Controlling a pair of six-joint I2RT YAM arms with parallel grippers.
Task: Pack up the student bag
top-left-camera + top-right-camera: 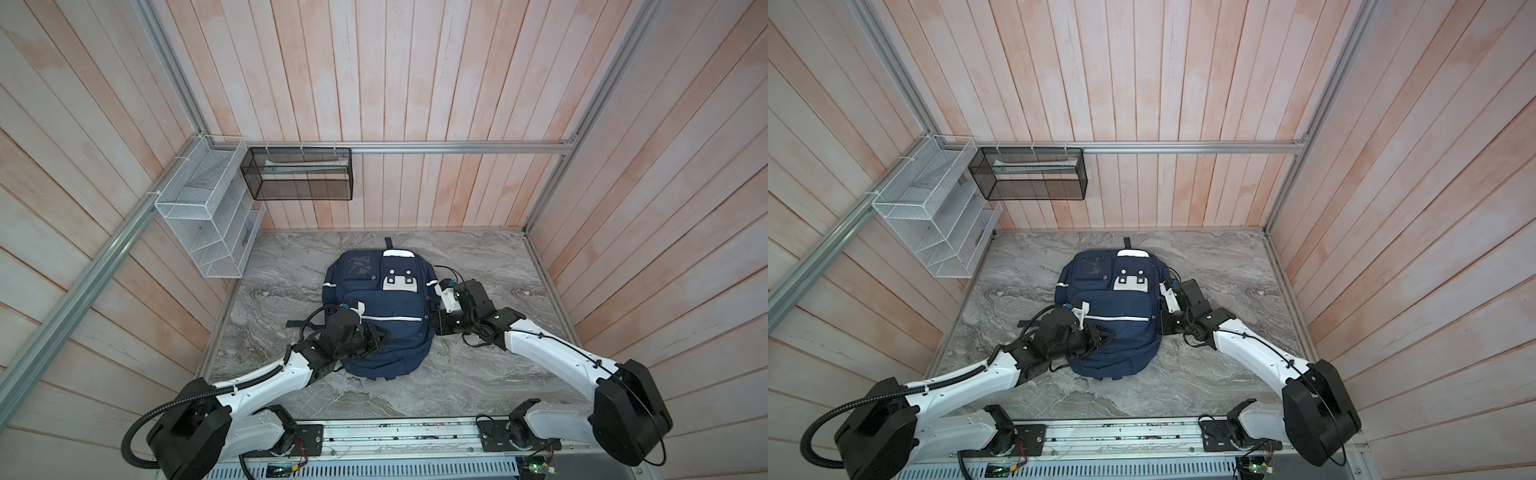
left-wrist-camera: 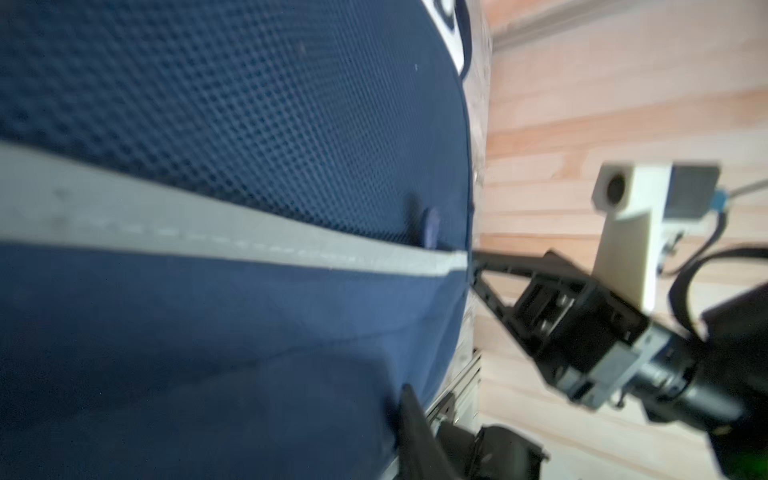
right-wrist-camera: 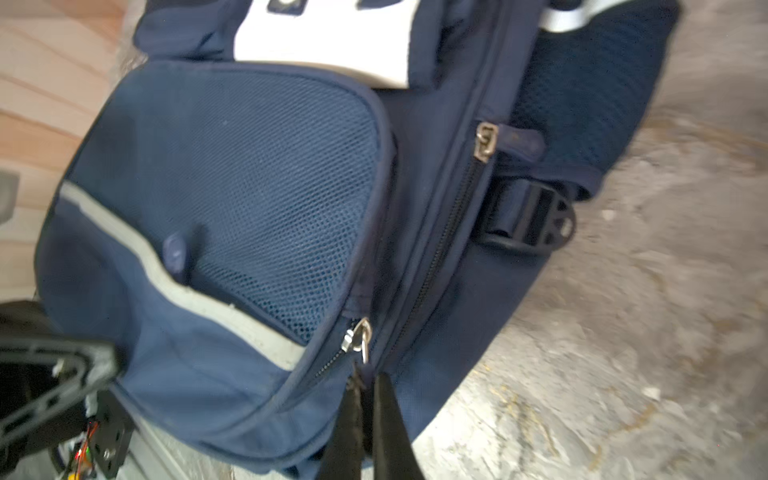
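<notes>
The student bag (image 1: 382, 307) (image 1: 1113, 307), a navy backpack with white stripes, lies flat in the middle of the marble table, front side up. My left gripper (image 1: 380, 338) (image 1: 1102, 334) rests on its lower front panel. In the left wrist view only one of its fingers (image 2: 415, 419) shows, pressed against the blue fabric (image 2: 208, 332); the other is hidden. My right gripper (image 3: 368, 384) (image 1: 435, 321) is at the bag's right side, its jaws a slit apart on the zipper pull just below the front pocket's metal slider (image 3: 359, 336).
A white wire rack (image 1: 203, 216) and a black mesh basket (image 1: 299, 174) hang on the back left walls, above the table (image 1: 478, 374). Wooden walls close three sides. A black strap buckle (image 3: 536, 220) and a second zipper slider (image 3: 486, 141) lie on the bag's right flank.
</notes>
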